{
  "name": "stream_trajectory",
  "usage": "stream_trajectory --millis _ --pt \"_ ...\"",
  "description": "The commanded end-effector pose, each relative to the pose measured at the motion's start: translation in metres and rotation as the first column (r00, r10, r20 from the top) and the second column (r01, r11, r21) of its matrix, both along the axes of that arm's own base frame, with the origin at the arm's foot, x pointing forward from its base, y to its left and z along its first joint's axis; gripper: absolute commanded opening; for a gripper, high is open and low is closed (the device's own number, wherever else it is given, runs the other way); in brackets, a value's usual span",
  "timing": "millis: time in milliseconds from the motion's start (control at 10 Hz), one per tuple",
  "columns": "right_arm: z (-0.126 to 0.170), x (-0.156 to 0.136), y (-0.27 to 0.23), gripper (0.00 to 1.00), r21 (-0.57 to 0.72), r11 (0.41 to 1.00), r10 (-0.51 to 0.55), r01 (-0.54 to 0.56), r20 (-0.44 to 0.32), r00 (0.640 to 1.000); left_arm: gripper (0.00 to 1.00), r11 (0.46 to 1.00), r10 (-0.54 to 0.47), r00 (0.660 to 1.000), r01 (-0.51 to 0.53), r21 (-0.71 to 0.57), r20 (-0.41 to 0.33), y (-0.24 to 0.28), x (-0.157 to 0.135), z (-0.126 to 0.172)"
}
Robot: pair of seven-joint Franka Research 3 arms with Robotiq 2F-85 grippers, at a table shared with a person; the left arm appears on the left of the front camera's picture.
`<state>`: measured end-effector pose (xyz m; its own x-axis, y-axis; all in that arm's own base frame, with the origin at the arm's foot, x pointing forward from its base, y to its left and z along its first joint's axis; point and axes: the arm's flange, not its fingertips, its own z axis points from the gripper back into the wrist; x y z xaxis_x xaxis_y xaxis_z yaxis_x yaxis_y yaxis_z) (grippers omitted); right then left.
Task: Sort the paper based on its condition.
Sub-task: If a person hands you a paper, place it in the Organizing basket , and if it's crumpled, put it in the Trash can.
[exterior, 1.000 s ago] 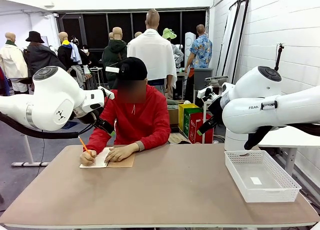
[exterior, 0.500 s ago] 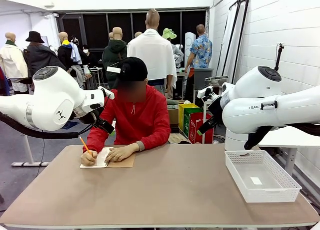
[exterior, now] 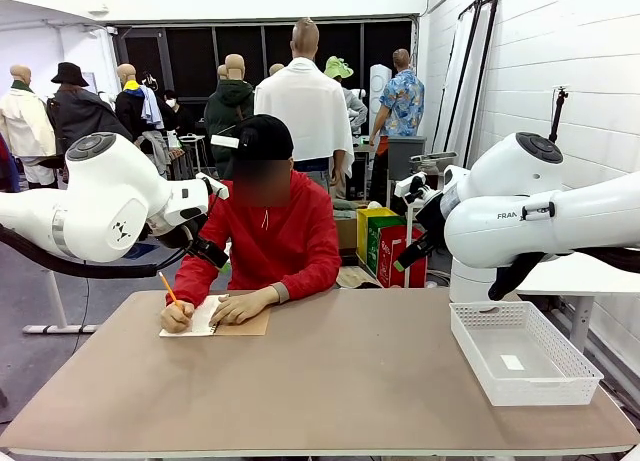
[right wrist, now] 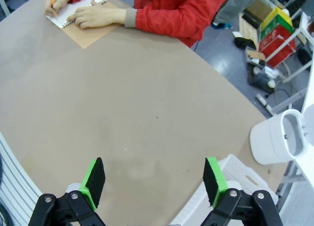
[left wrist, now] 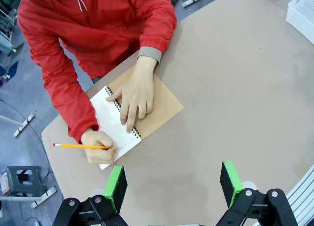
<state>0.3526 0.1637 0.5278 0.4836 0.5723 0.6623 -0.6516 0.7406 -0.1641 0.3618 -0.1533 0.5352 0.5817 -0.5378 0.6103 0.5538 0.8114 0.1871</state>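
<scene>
A person in a red top sits at the far side and writes with an orange pencil (left wrist: 78, 146) on the white page (left wrist: 110, 120) of a spiral notebook with a brown cover (left wrist: 164, 106). One hand lies flat on the notebook (exterior: 215, 318). The loose paper sheets are out of view. My left gripper (left wrist: 173, 182) hangs open above the table, short of the notebook, with nothing between its green pads. My right gripper (right wrist: 153, 179) is open too, high over bare tabletop, far from the notebook (right wrist: 78, 15).
A white plastic basket (exterior: 500, 381) stands at the table's right end, with a small white label on its floor. The brown tabletop (exterior: 330, 381) is bare between notebook and basket. Both white arms (exterior: 100, 196) (exterior: 520, 206) are held raised at the sides.
</scene>
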Motion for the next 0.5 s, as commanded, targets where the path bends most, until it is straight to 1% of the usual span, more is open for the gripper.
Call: stream_trajectory --millis 0,400 --pt "-0.0007 0.0004 -0.0006 1.0 -0.001 1.0 0.003 -0.003 -0.001 1.0 1.0 1.0 0.0 1.0 0.0 0.002 -0.003 0.0001 -0.0001 -0.0004" --pt "-0.0007 0.0004 -0.0006 1.0 -0.001 1.0 0.003 -0.003 -0.001 1.0 1.0 1.0 0.0 1.0 0.0 0.002 -0.003 0.0001 -0.0001 -0.0004"
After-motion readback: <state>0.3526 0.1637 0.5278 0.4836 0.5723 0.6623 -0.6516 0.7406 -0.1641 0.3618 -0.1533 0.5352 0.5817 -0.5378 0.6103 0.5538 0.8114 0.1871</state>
